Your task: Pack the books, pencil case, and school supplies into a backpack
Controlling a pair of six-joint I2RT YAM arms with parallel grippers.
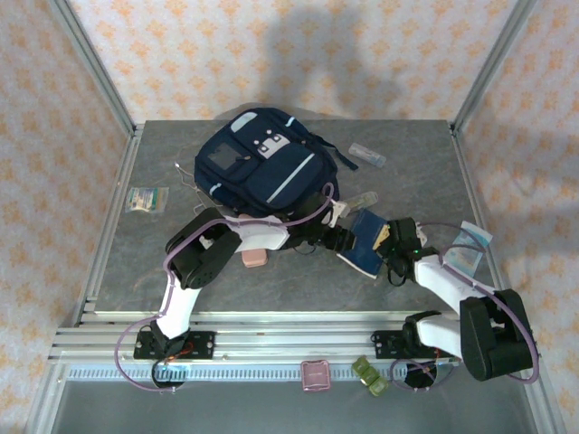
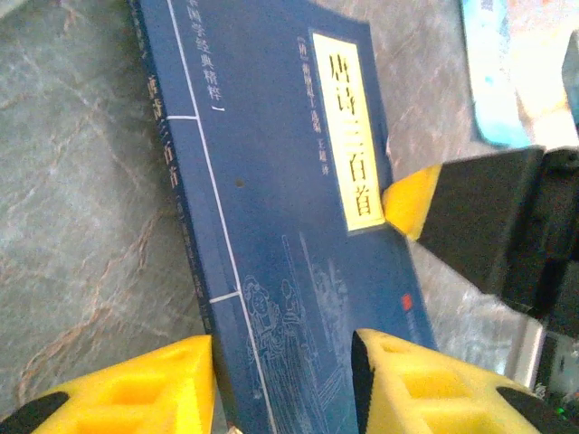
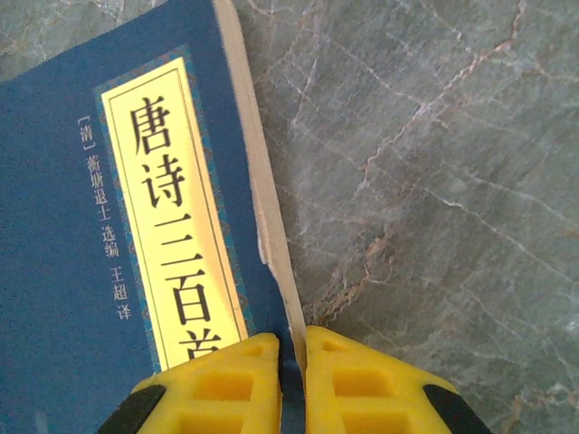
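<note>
Where the dark blue book [image 1: 366,242] is found on the table [image 1: 416,185], just right of the backpack [image 1: 262,163], its page edge is clamped between the closed fingers of the right gripper [image 3: 291,348]. The left gripper [image 2: 282,353] is positioned part-open over the cover's other end; contact cannot be determined. The backpack's interior is hidden. The pink pencil case [image 1: 254,259] is noted beside the left arm.

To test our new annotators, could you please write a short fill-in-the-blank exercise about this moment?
1. The right gripper is shut on the edge of a book whose cover is ____.
2. The book's title label is ____.
3. The ____ pencil case lies on the table, outside the backpack.
Missing words: blue; yellow; pink.
</note>
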